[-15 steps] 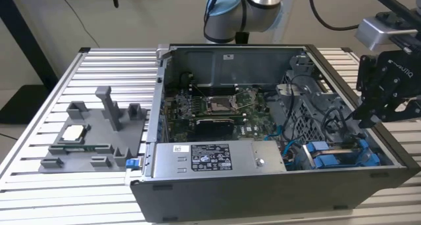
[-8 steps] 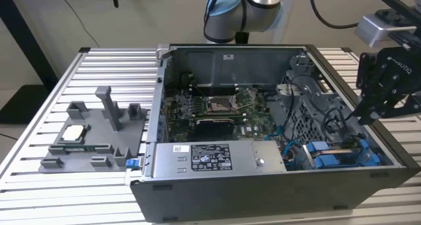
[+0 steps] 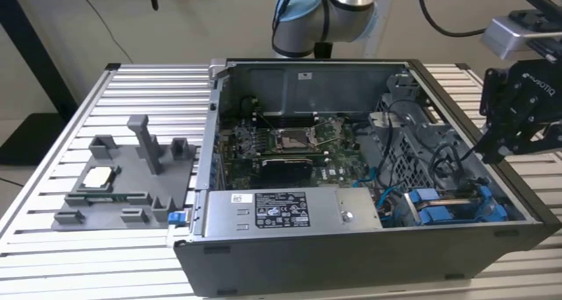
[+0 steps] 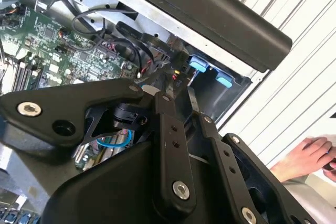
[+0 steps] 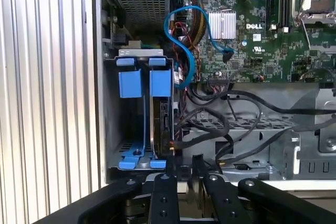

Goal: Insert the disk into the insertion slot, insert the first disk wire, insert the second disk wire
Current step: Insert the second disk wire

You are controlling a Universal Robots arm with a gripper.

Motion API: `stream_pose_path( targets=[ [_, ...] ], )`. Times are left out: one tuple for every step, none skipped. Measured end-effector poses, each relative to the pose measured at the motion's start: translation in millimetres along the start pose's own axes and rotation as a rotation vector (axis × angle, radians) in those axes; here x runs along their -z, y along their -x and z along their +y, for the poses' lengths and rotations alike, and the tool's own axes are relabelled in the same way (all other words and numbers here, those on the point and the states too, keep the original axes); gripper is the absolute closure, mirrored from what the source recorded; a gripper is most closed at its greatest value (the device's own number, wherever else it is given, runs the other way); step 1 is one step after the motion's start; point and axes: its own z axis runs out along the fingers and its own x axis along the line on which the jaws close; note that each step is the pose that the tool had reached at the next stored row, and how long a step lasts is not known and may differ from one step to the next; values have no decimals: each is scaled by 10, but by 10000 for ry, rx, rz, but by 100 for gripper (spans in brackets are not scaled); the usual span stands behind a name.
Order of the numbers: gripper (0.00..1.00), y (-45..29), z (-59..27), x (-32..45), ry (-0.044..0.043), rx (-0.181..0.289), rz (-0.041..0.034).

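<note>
Auditor: Largest items first.

Inspector: A ribbed aluminium table [image 3: 35, 260] carries an open dark-grey steel computer case [image 3: 351, 264]. In its corner, beside the grey boxed power supply [image 3: 281, 211], stands the grey metal insertion slot [image 5: 111, 124] with blue plastic guides.

Auditor: And the disk?

Inspector: The flat rectangular disk [image 5: 160, 124], seen edge-on in the first wrist view, sits upright inside that slot. Its long axis runs from the blue tabs [image 5: 160, 82] straight toward the black gripper [image 5: 182, 165], which hovers just off the disk's nearer end; it is partly open.

Auditor: Wires?

Inspector: A small dark connector [image 5: 171, 145] with red and yellow leads lies close against that same end; whether seated is unclear.
</note>
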Motion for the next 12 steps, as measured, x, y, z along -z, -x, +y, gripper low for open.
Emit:
stream_pose_path(
  targets=[
    [73,6,-13,0,13,1,0],
    [73,13,-25,0,26,2,1],
    [73,19,-36,0,38,3,1],
    [73,26,-48,0,51,3,0],
    [73,33,-60,0,63,3,2],
    [73,39,-70,1,74,3,2],
    [73,45,-82,3,88,3,4],
    [73,50,-92,3,103,3,3],
    [73,55,-103,3,118,2,1],
    [73,60,-115,4,134,2,2],
    [73,62,-129,5,150,2,4],
    [73,64,-146,5,167,1,4]
  ],
)
